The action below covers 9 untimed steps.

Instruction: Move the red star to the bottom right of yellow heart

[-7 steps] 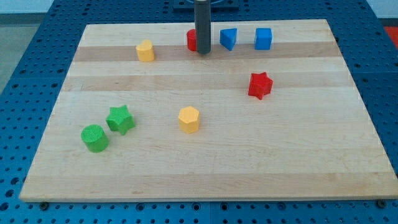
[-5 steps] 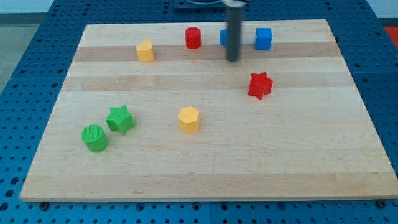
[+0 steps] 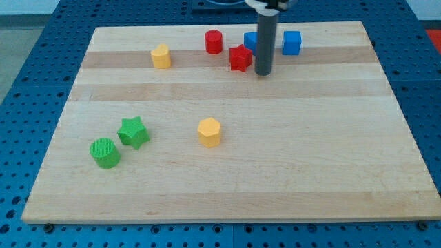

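Observation:
The red star lies near the view's top, just below and right of the red cylinder. The yellow heart sits well to the star's left at about the same height. My tip rests on the board just right of the red star, close to it; I cannot tell if they touch. The rod hides part of a blue block behind it.
A second blue block sits at the top right. A yellow hexagon is at the centre. A green star and a green cylinder are at the lower left. The wooden board lies on a blue pegboard.
The red star has gone from the right-middle of the board up and left to beside the red cylinder. My tip moved right from the red cylinder and now stands by the star.

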Each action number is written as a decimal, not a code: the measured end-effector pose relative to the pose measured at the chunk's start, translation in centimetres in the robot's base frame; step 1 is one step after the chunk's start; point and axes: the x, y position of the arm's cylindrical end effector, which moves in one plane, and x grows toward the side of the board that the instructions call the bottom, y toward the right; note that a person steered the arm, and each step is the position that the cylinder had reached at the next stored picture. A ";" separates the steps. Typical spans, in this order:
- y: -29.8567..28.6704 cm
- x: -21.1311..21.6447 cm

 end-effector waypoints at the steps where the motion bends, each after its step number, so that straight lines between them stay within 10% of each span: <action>1: -0.3 -4.7; 4: -19.5 1.0; 7: -11.6 12.0; 9: -19.3 6.5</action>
